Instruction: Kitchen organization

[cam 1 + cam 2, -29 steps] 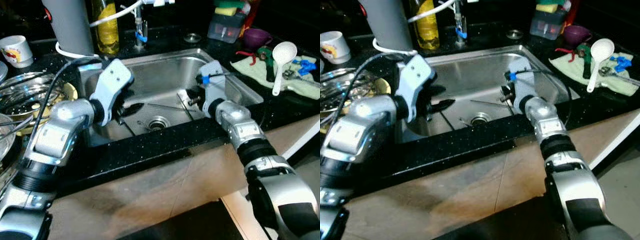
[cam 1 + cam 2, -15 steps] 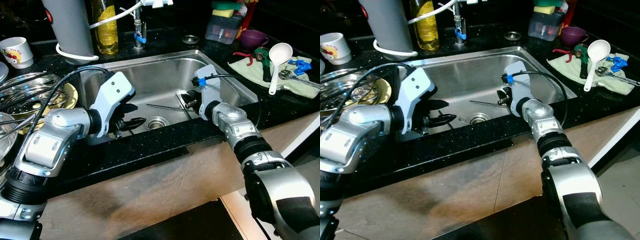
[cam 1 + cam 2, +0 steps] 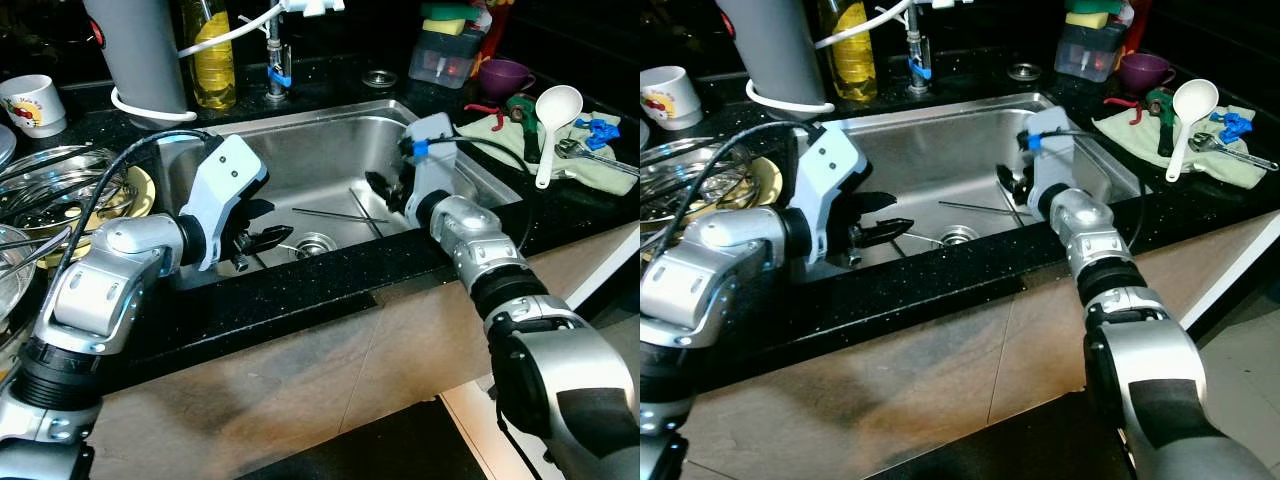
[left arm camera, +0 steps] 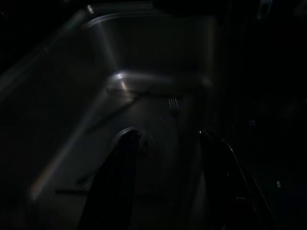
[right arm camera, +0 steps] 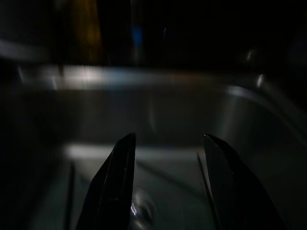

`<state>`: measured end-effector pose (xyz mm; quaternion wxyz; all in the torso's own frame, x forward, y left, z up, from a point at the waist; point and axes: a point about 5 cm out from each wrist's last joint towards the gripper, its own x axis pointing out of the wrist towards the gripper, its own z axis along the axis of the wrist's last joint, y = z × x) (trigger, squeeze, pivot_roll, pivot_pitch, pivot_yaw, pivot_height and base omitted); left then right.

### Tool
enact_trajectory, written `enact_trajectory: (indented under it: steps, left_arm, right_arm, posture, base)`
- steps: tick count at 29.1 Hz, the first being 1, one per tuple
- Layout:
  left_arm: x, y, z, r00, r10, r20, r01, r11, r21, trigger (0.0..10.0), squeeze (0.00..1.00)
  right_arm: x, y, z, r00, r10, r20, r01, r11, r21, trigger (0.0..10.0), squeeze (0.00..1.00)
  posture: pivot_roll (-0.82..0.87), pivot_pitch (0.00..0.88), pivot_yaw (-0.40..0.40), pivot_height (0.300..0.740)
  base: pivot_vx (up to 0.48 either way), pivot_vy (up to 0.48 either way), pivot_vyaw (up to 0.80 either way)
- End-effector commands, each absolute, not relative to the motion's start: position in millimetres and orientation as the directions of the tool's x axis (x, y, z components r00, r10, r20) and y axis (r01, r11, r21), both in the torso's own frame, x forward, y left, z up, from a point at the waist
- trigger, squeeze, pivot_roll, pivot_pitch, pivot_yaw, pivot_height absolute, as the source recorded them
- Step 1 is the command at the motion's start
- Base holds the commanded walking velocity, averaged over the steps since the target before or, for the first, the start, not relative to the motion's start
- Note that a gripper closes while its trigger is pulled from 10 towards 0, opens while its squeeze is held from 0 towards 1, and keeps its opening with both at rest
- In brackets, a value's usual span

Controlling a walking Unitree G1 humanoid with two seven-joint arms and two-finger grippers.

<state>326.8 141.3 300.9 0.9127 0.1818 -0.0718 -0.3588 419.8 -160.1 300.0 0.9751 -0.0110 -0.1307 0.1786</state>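
Both my grippers — left [image 3: 262, 238], right [image 3: 378, 186] — hang parted and empty inside the smooth steel sink [image 3: 330, 140], above thin utensils [image 3: 340, 214] near the round drain [image 3: 315, 245].

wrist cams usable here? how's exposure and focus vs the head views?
Left wrist view: badly underexposed, only the open left gripper, sink walls and a fork can be made out. Right wrist view: dark and soft, open right gripper over a blurred basin. Head views: well lit, mostly sharp, glare on the steel.
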Motion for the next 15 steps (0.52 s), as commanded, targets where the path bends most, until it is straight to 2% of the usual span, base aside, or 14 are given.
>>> enact_trajectory:
  steps: [1,2,5,6,7,8,9,10,11,15]
  left_arm:
    - [326.0,138.4,311.4,0.713,-0.695,0.09,0.626,0.689,0.366,10.0,0.0]
    - [326.0,138.4,311.4,0.713,-0.695,0.09,0.626,0.689,0.366,10.0,0.0]
    - [310.4,120.5,319.8,0.575,-0.785,0.229,0.756,0.617,0.217,10.0,0.0]
    - [304.1,116.5,318.2,0.527,-0.816,0.238,0.798,0.572,0.193,10.0,0.0]
    - [304.1,116.5,318.2,0.527,-0.816,0.238,0.798,0.572,0.193,10.0,0.0]
    - [293.0,113.1,313.1,0.446,-0.866,0.225,0.857,0.485,0.171,10.0,0.0]
    - [293.0,113.1,313.1,0.446,-0.866,0.225,0.857,0.485,0.171,10.0,0.0]
    - [279.2,112.0,305.3,0.348,-0.919,0.184,0.913,0.377,0.155,10.0,0.0]
    - [272.9,112.1,301.2,0.306,-0.939,0.159,0.933,0.328,0.146,10.0,0.0]
    - [257.2,114.7,276.8,0.224,-0.974,-0.032,0.968,0.218,0.126,10.0,0.0]
  right_arm:
    - [416.2,-158.9,318.9,0.859,0.362,0.363,-0.389,0.921,0.001,10.0,0.0]
    - [416.2,-158.9,318.9,0.859,0.362,0.363,-0.389,0.921,0.001,10.0,0.0]
    - [401.6,-149.9,330.2,0.728,0.468,0.501,-0.606,0.781,0.152,10.0,0.0]
    - [393.8,-148.1,328.6,0.677,0.512,0.529,-0.676,0.717,0.17,10.0,0.0]
    - [393.8,-148.1,328.6,0.677,0.512,0.529,-0.676,0.717,0.17,10.0,0.0]
    - [380.8,-148.1,323.3,0.612,0.562,0.556,-0.749,0.637,0.182,10.0,0.0]
    - [380.8,-148.1,323.3,0.612,0.562,0.556,-0.749,0.637,0.182,10.0,0.0]
    - [369.2,-151.9,315.7,0.571,0.591,0.57,-0.793,0.577,0.196,10.0,0.0]
    - [364.3,-154.2,311.4,0.56,0.601,0.57,-0.804,0.559,0.202,10.0,0.0]
    - [344.2,-161.4,289.4,0.51,0.679,0.528,-0.853,0.478,0.209,10.0,0.0]
  posture:
    - [-0.06,0.173,-0.028,0.74]
    - [-0.06,0.173,-0.028,0.74]
    - [-0.06,0.173,-0.028,0.74]
    - [-0.06,0.173,-0.028,0.74]
    - [-0.06,0.173,-0.028,0.74]
    - [-0.06,0.174,-0.021,0.74]
    - [-0.06,0.174,-0.021,0.74]
    - [-0.06,0.174,-0.021,0.74]
    - [-0.06,0.175,-0.018,0.74]
    - [-0.06,0.177,-0.017,0.74]
  base:
    - [0.0,0.0,0.0]
    - [0.0,0.0,0.0]
    - [0.0,0.0,0.0]
    - [0.0,0.0,0.0]
    - [0.0,0.0,0.0]
    - [0.0,0.0,0.0]
    - [0.0,0.0,0.0]
    - [0.0,0.0,0.0]
    - [0.0,0.0,0.0]
    - [0.0,0.0,0.0]
